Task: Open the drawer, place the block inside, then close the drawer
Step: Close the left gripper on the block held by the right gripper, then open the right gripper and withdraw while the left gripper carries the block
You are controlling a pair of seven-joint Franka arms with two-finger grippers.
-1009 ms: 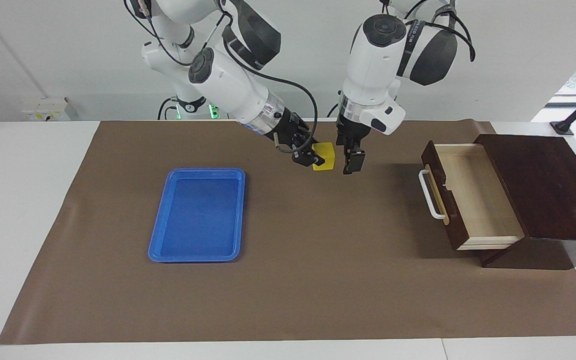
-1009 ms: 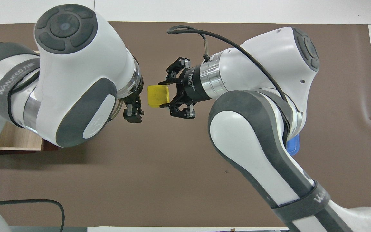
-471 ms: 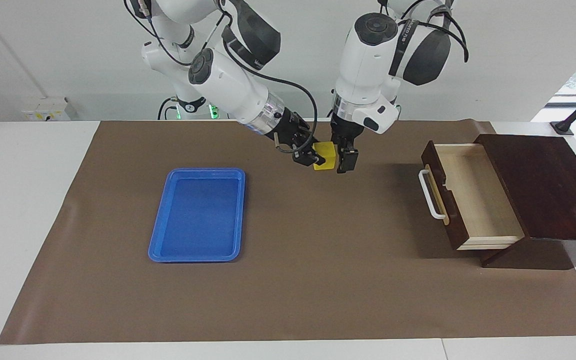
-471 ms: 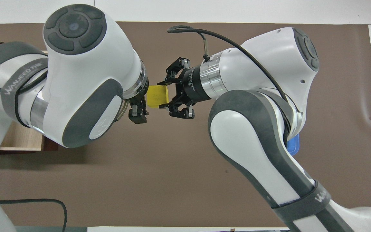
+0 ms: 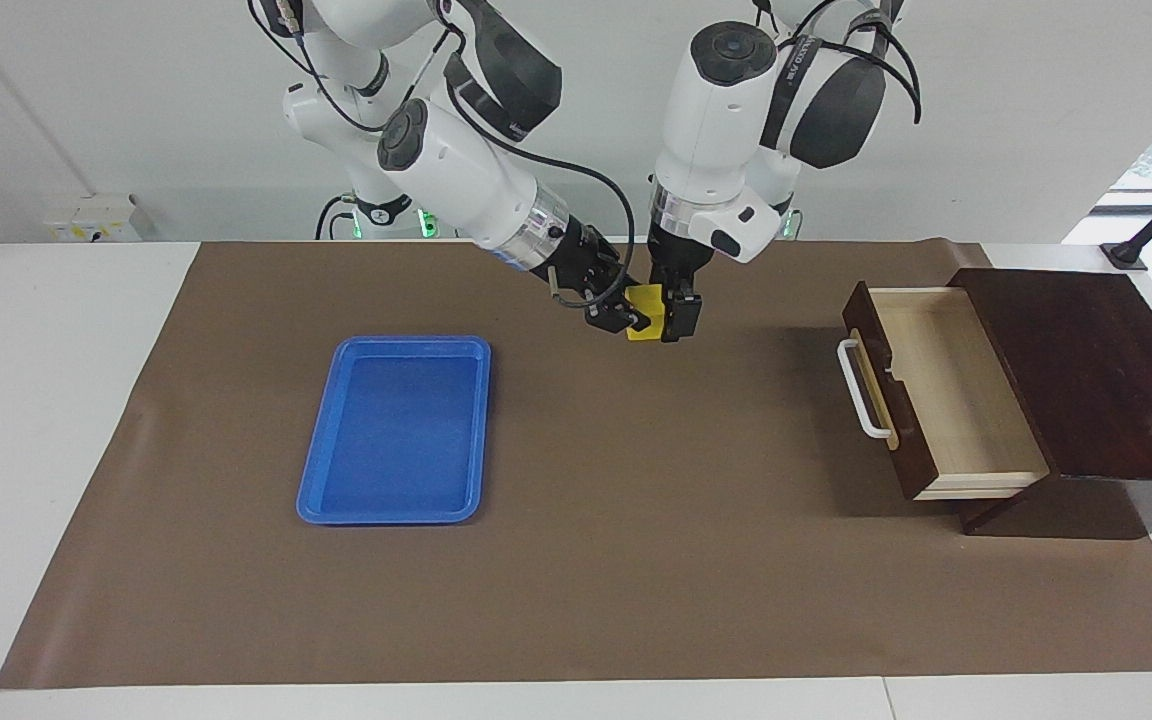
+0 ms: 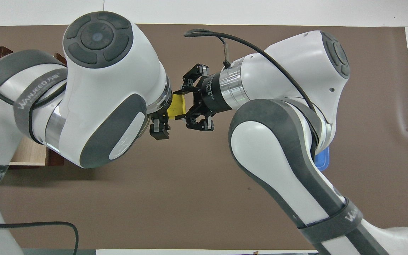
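Block (image 5: 645, 299), small, rigid and likely light, hangs in the right gripper (image 5: 626, 320) over mid-mat, pinched by two flat faces, while the left gripper (image 5: 674, 318), fingers apart, straddles its free faces, the open drawer (image 5: 946, 385) waiting.
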